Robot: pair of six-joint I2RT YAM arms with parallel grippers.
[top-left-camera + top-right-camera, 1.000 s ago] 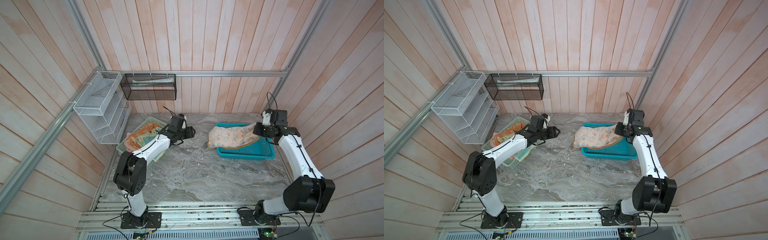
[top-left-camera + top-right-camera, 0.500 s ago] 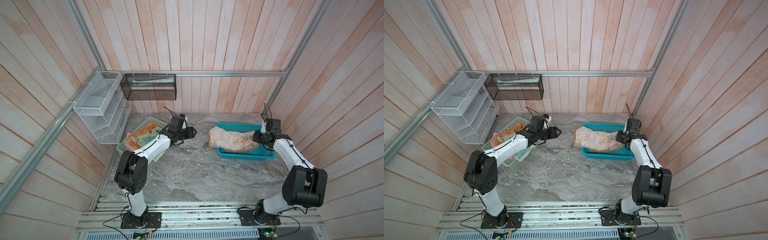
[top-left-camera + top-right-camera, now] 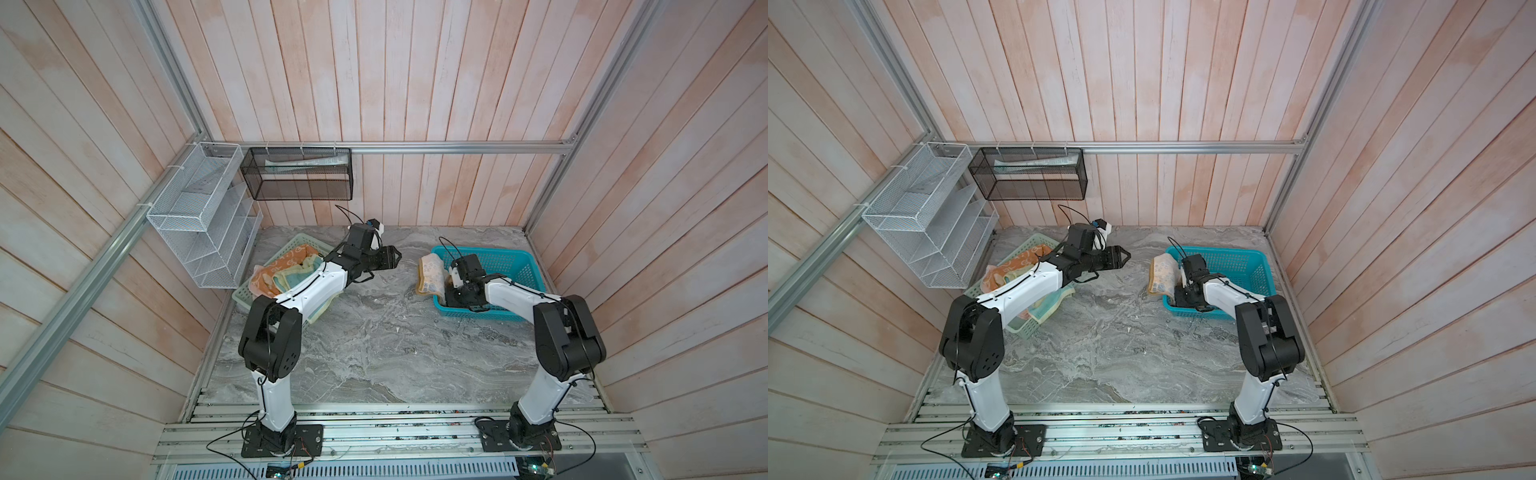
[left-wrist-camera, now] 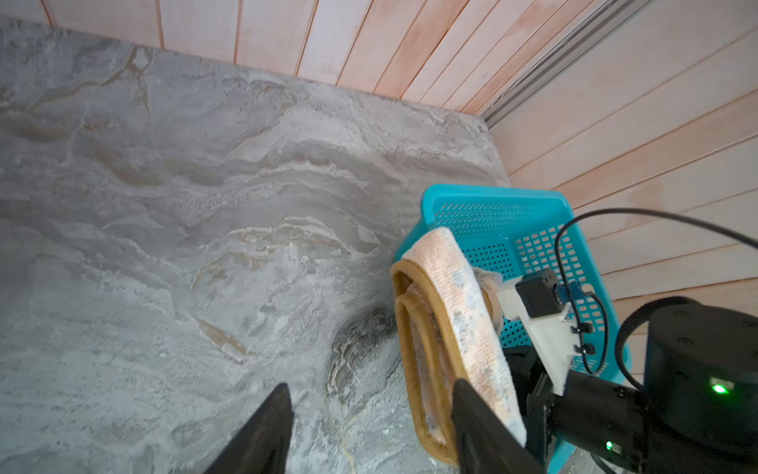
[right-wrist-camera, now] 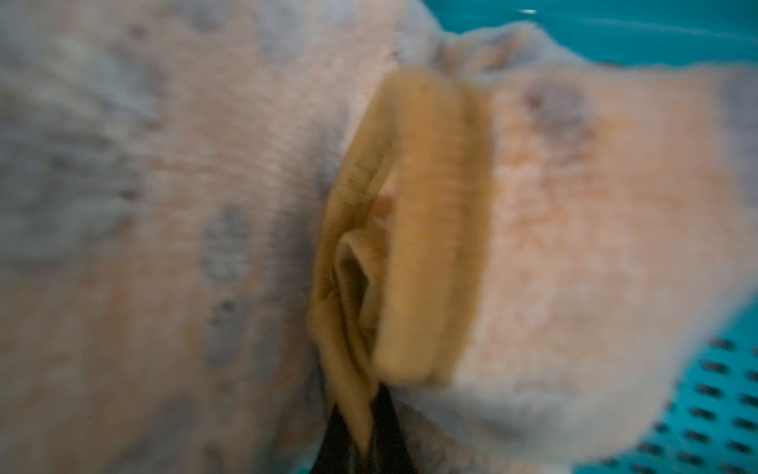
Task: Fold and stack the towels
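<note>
Grey marble tabletop (image 3: pixel 374 345); teal perforated plastic basket (image 3: pixel 509 266), far right; mint-green plastic basket (image 3: pixel 242 296), far left; white wire-mesh tiered rack (image 3: pixel 195 216), left wall; black mesh box (image 3: pixel 299 185), far wall.

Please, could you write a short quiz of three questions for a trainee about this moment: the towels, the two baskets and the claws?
1. True or false: the left claw holds a towel.
2. Which part of the paw-print towel does the right claw pinch? A) its plain middle B) its brown edging C) a hanging loop
3. Fill in: the orange towel lies in the ____.
Key: 1 false, it is open and empty. 2 B. 3 mint-green basket.
</note>
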